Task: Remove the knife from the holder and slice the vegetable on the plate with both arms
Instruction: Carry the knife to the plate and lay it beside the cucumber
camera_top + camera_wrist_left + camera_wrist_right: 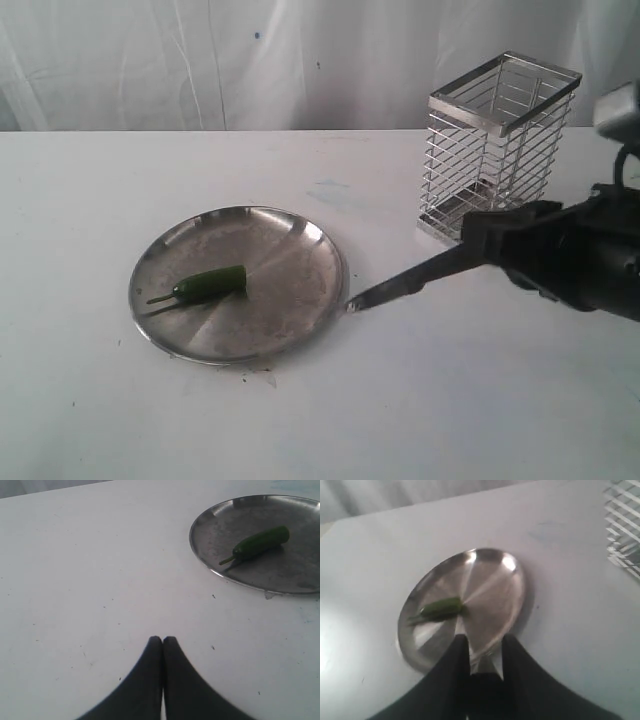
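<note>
The green chilli (210, 283) lies on the left part of the steel plate (285, 262), stem pointing left. My right gripper (492, 238) is shut on the black knife (405, 282), whose tip hovers at the plate's right rim. In the right wrist view the knife (482, 666) shows between the fingers (461, 652), pointing at the plate (492, 582) and chilli (441, 608). The wire holder (500, 145) stands behind, with no knife in it. My left gripper (162, 640) is shut on nothing, low over the table, well short of the plate (227, 527) and chilli (260, 544). It is outside the exterior view.
White tabletop (420, 400) all round, with a white curtain (200, 60) behind it. The holder's mesh corner (625, 530) shows at the edge of the right wrist view. Small dark specks (213, 596) dot the table near the plate.
</note>
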You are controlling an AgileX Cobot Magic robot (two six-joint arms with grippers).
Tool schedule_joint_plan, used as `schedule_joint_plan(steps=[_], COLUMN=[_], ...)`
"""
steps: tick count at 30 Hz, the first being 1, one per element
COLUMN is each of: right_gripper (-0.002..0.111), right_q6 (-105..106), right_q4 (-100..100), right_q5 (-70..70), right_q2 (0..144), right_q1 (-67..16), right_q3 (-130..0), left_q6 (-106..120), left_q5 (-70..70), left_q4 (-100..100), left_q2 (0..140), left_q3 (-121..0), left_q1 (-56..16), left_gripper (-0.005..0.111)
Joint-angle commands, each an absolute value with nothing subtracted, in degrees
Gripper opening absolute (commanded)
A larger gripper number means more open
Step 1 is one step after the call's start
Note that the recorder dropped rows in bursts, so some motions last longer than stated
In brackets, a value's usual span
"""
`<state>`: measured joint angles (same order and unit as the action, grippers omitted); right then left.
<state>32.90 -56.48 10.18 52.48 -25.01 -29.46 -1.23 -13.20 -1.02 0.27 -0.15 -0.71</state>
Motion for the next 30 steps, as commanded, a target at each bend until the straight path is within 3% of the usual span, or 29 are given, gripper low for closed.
schedule_joint_plan(steps=[1,6,9,12,19,30], right_gripper=[0.000,0.000,0.000,0.000,0.000,0.000], right_q6=[6.1,-26.6,-52.5,-62.7,-72.1,-73.6], right_q4=[-41.1,-16.9,-2.6,-1.7,-1.8,-10.0], right_q5=[-4.7,-20.6,-49.9,-66.0,-70.0,-70.0], right_q2=[52.1,53.4,57.9,66.2,84.1,98.5], right_q1=[-27.6,-33.3,-34.2,-34.2,-34.2,-34.2], right_q3=[-26.7,-21.6,-16.2,-13.9,-14.1,-20.7], left_q6=[-1.2,-1.2,-1.2,-1.2,-1.2,-1.2], left_q5=[-12.9,-12.9,-12.9,-12.9,-12.9,-12.9], left_q4=[-0.7,-0.7,-0.7,-0.7,-0.7,-0.7], left_q2=[0.0,0.0,0.0,0.0,0.0,0.0], left_q3=[0.0,0.0,0.0,0.0,0.0,0.0], left_q1=[-0.7,-0.7,-0.7,-0.7,-0.7,-0.7], left_gripper=[0.000,0.000,0.000,0.000,0.000,0.000])
